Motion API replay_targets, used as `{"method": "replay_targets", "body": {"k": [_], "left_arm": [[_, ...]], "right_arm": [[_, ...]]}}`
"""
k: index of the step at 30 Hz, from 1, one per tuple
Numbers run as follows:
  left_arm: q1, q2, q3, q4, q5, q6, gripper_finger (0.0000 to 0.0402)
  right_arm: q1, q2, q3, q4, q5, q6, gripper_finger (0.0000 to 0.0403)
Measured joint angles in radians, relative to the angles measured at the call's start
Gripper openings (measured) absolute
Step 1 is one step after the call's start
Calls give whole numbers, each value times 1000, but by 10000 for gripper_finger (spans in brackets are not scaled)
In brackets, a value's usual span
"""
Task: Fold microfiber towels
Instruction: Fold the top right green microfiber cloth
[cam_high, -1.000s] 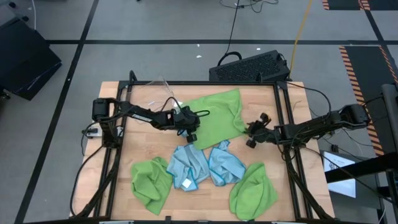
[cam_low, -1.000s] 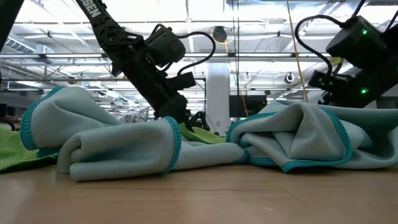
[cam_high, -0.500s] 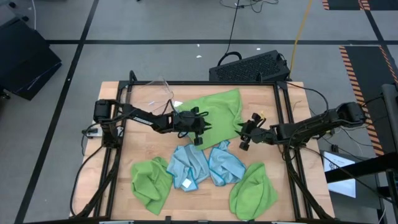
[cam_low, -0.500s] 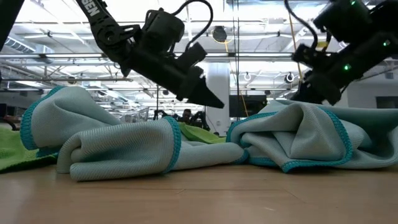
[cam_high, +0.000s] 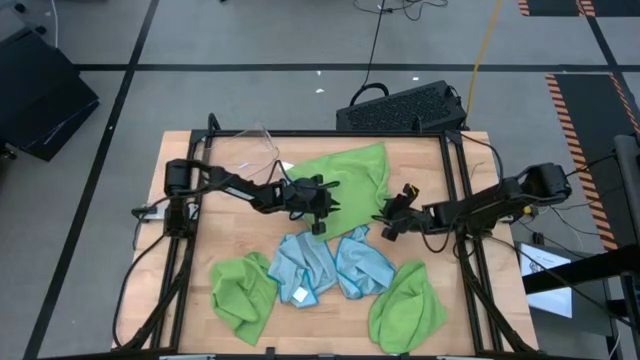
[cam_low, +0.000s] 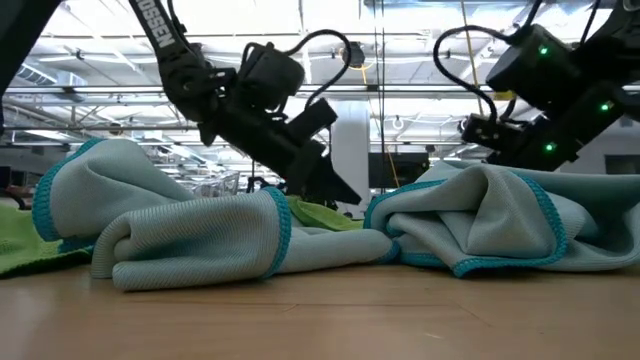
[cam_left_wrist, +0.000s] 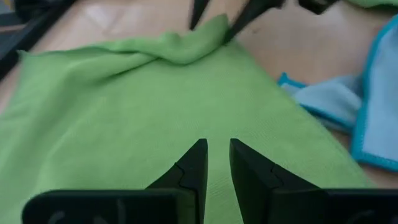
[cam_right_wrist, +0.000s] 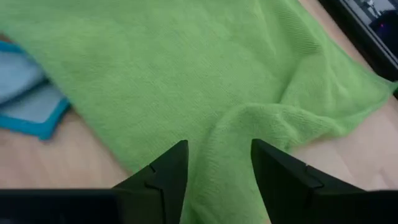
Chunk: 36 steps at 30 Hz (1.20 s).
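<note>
High view: green towel (cam_high: 345, 178) lies spread at tabletop (cam_high: 230, 225) rear-center. Left tool (cam_high: 322, 208) hovers over its near edge, fingers nearly together, empty; right tool (cam_high: 390, 222) closing w/ fingers still apart, beside its bunched corner.

Low across the wooden table (cam_low: 320, 320): two light blue towels with teal hems fill the foreground, the one nearer my left (cam_low: 170, 235) rolled into a fat fold, the other (cam_low: 490, 220) heaped in loose ridges, the two touching at mid-frame. My left gripper (cam_low: 335, 190) slants down behind the rolled towel, tips just above a strip of lime green towel (cam_low: 320, 215) lying behind the blue ones; another patch of green (cam_low: 15, 250) shows at the frame's edge. My right gripper (cam_low: 480, 130) hangs behind the crest of the heaped towel, green lights on its housing, fingers hidden by the cloth.
</note>
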Motion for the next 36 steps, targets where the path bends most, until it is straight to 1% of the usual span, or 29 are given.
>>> {"method": "replay_targets", "body": {"k": [4,8,10,12,16,22,26,30,33,36], "left_arm": [[2,7,8,4,42,0,72],[2,7,8,-25,78,-2,72],[2,7,8,-54,82,0,72],[2,7,8,-102,84,1,72],[2,7,8,-190,82,1,72],[2,6,10,-260,79,1,72],[2,5,10,-264,78,0,72],[-2,5,10,-266,78,-1,72],[-3,5,10,-267,77,0,72],[-3,5,9,-260,77,0,72]], "right_arm": [[-43,18,1,-31,-11,-2,120],[-88,25,1,-56,-79,16,59],[-94,13,1,-68,-83,26,24],[-94,-18,0,-72,-82,25,7],[-108,-115,1,-101,-80,44,14],[-158,-262,1,-315,-77,171,3],[-195,-315,0,-425,-66,292,13],[-210,-340,0,-520,-24,374,49],[-213,-355,-1,-575,27,441,92],[-215,-383,-1,-572,49,484,136]]}}
